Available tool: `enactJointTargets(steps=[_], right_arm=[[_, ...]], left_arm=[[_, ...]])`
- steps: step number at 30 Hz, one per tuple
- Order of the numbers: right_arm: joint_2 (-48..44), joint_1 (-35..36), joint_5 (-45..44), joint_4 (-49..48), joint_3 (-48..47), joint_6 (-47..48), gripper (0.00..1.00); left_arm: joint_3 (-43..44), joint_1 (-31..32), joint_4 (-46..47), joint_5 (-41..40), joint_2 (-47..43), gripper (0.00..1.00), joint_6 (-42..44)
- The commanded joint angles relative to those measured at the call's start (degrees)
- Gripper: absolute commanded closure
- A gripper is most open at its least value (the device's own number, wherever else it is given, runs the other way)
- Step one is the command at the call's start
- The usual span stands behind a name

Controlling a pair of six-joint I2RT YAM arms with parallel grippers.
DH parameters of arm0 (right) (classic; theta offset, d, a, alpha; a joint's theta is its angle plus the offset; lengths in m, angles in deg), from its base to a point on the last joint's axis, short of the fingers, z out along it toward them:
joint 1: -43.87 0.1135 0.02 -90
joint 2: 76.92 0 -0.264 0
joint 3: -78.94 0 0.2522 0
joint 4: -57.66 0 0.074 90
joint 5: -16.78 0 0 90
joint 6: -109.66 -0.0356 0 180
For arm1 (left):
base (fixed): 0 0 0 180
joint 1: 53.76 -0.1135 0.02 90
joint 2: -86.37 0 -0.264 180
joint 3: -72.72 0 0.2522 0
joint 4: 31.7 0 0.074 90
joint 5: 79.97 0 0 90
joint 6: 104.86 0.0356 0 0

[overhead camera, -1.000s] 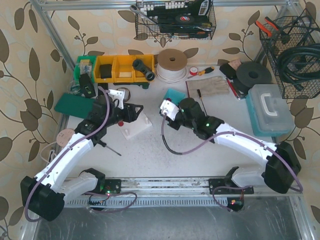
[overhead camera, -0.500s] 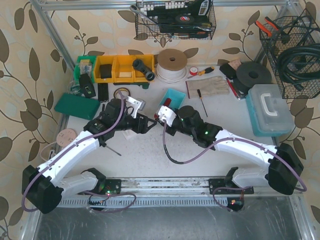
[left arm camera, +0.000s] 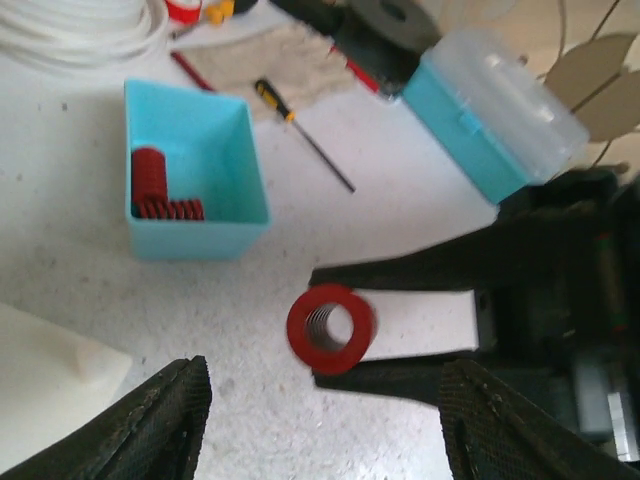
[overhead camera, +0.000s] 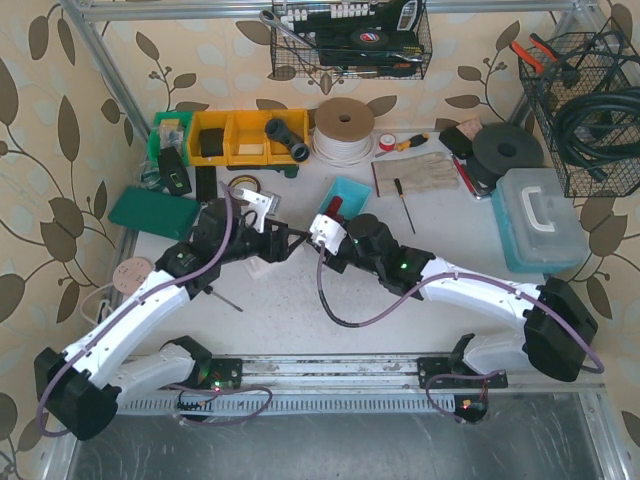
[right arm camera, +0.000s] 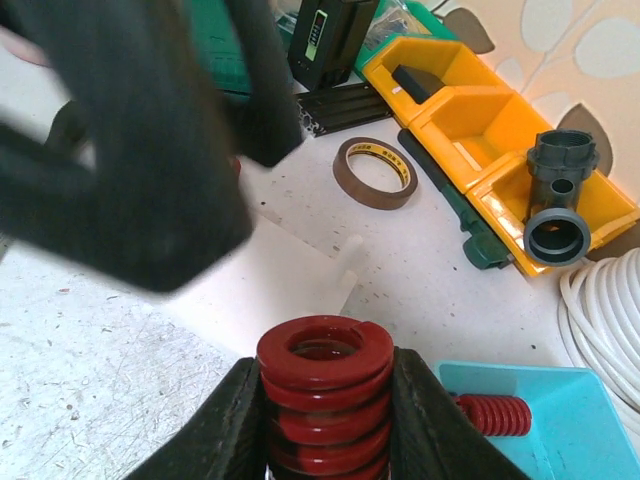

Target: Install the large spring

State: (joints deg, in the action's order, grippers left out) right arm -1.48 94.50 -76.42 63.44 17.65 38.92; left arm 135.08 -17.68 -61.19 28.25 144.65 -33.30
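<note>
- Across the table [overhead camera: 300, 310]: tools and bins along the back, work going on at mid-width.
- At far right, well apart: box [left arm camera: 495, 110], teal with a clear lid; no bearing on the job.
- At the left gripper [left arm camera: 330, 430]: spread wide, holding nothing, facing the spring [right arm camera: 325, 365] end-on. Close to the work, so likely to crowd the approach.
- At the right gripper [right arm camera: 327, 420]: closed on the spring, one finger on each side of the coils, axis running out along the fingers.
- Just beyond the spring: block [right arm camera: 270, 285], white, flat on the table, partly behind the blurred left gripper in the right wrist view.
- Along the back: bins [right arm camera: 470, 125], yellow, out of the path.
- Near the block: tray [left arm camera: 200, 235], blue, holding small springs [left arm camera: 150, 180]; not to be mistaken for the large one.
- Between the right fingers, seemingly clear of the table: the spring itself, red, thick-coiled, hollow.
  - Looks stiff and fairly heavy for its size, not visibly squashed by the grip.
  - Smooth finish, so liable to slip or twist if pushed off-axis.
  - Best held as now, by the sides low on the coils, leaving the far end free.
- Behind the block: tape [right arm camera: 375, 172], brown, lying flat.
- Beyond the tray: screwdriver [left arm camera: 300, 135], thin, clear of the route.
- On the block: peg [right arm camera: 350, 262], pale and short, apparently upright. Presumably the seat, needing the bore lined up squarely before pressing down.
</note>
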Motion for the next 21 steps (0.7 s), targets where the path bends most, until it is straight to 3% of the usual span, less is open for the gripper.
enactJointTargets(steps=[1, 21], right_arm=[[0.4, 0.9, 1.0, -2.5, 0.2, -0.3, 0.98], [-0.4, 3.3, -0.4, -4.8, 0.4, 0.0, 0.98]], left_arm=[[0.0, 0.1, 4.7, -1.3, -2.5, 0.34, -2.4], [4.4, 0.2, 1.3, 11.0, 7.5, 0.46, -1.7]])
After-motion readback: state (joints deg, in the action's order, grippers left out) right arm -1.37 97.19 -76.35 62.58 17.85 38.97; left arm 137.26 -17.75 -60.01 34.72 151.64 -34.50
